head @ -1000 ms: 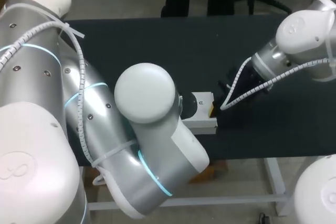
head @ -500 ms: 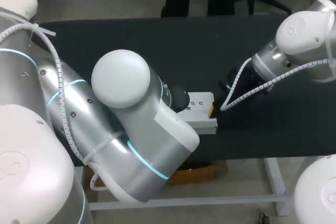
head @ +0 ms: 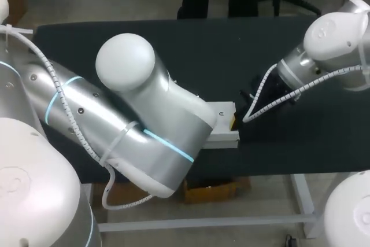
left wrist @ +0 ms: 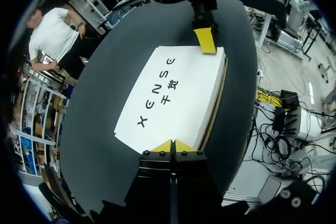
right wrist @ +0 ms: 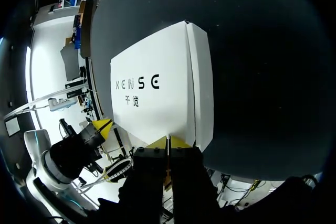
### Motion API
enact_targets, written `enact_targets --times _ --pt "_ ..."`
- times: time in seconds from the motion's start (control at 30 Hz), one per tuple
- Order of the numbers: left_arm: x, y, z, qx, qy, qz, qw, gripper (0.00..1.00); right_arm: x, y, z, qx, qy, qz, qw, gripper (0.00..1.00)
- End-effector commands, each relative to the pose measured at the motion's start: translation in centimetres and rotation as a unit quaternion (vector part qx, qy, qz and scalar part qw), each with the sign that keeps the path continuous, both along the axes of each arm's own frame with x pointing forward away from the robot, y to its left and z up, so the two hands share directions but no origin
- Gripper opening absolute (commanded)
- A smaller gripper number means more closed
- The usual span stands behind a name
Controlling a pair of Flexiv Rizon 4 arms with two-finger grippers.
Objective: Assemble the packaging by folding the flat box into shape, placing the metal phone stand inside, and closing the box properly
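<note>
We see the white box point(left wrist: 170, 90) lying flat on the dark table point(head: 191, 50), printed face up, close to the table's 6 o'clock edge in the head view. There our left arm point(head: 139, 125) comes in from 8 o'clock, crosses over the box and hides all but its 3 o'clock end.

Our left gripper point(left wrist: 171, 146) has its 2 yellow tips pressed together with no gap, and they touch the box's near short edge at the top face. In the left wrist view the box stretches straight ahead of the fingers. Along 1 long side a thin brown line of cardboard shows under the top panel.

At the far end, our right gripper point(right wrist: 168, 141) meets the opposite short edge. Its 2 tips are also pressed together and rest at the rim of the top face. In the head view this gripper sits at the box's 3 o'clock, with our right arm point(head: 329, 39) coming in from 2 o'clock. The 2 grippers face each other along the box's length, each touching 1 end and neither pinching anything.

In the right wrist view a narrow side panel shows beside the printed face, and the box looks closed on the sides we can see.
</note>
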State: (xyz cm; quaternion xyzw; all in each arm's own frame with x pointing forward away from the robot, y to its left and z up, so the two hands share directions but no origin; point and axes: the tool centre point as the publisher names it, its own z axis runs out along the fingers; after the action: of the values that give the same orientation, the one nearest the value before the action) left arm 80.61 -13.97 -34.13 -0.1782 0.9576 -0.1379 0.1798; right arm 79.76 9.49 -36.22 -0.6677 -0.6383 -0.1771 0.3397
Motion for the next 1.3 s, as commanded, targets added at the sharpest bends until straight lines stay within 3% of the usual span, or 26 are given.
enact_targets --times 0.03,0.37,1.3 --pt "0.3 0.1 0.0 -0.006 0.021 -0.008 1.000 0.00 -0.1 -0.1 -0.1 0.000 0.000 0.000 1.000 0.00" --pt "0.3 0.5 -1.5 0.007 0.025 0.001 1.000 0.00 0.0 -0.1 -0.5 -0.004 0.005 -0.001 1.000 0.00" --pt "-0.4 0.6 -3.7 -0.014 0.035 0.008 0.999 0.00 -0.1 -0.6 -2.9 -0.009 0.027 -0.004 1.000 0.00"
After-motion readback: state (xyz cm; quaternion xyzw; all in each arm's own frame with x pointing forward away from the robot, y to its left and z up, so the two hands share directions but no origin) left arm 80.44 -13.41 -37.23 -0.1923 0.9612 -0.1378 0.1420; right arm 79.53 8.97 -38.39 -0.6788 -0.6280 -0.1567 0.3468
